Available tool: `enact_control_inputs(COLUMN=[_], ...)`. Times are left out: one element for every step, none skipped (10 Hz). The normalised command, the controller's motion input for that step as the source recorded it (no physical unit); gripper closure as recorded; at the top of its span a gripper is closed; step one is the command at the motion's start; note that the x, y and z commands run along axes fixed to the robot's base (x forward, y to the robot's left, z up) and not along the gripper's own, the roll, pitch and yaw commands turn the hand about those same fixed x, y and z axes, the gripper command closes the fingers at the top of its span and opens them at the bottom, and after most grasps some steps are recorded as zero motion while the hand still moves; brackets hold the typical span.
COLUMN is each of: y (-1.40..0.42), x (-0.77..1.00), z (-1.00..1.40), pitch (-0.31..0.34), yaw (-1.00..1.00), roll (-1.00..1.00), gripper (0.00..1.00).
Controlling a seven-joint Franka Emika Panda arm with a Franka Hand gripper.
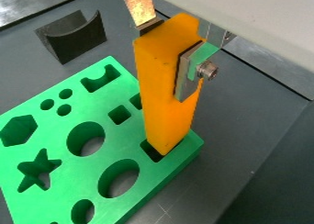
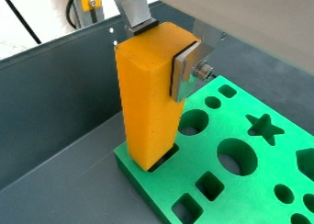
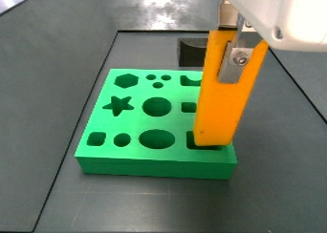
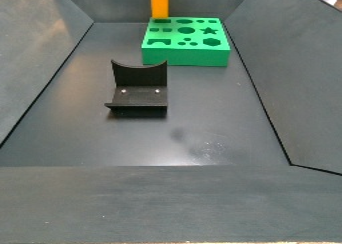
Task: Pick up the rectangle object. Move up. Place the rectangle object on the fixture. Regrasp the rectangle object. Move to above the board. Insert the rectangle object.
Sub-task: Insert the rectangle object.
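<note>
Gripper: your gripper (image 1: 185,67) clamps the rectangle object (image 1: 166,90) near its top, holding it upright.
Block: its lower end is just above a corner slot of the board (image 1: 55,140), so you look ready for insertion.
Room: the slot lies beside the board's edge; the fixture (image 4: 136,90) stands well apart.

Side view: rectangle object (image 3: 217,94) stood upright, its lower end just above a slot at the near right corner of the green board (image 3: 134,153). Pincer (image 3: 231,48) gripped its upper part; 1 silver finger (image 3: 234,63) lay flat against the front face. Fixture (image 3: 192,52) sat behind the board, partly hidden.
</note>
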Motion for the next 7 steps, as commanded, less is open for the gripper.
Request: enact_control_inputs(y=[0.00, 0.00, 0.00, -0.01, -0.02, -0.05, -0.03], x=[0.00, 0.00, 0.00, 0.00, 0.03, 0.08, 0.10], z=[-0.07, 0.00, 0.00, 0.00, 0.00, 0.00, -0.05], pitch=[0.000, 0.006, 0.000, 0.000, 0.000, 0.000, 0.000], yaw=[0.07, 0.02, 0.00, 0.00, 0.00, 0.00, 0.00], roll=[0.11, 0.07, 0.04, 0.02, 0.00, 0.00, 0.04], gripper=[1.00, 1.00, 1.00, 1.00, 1.00, 1.00, 1.00])
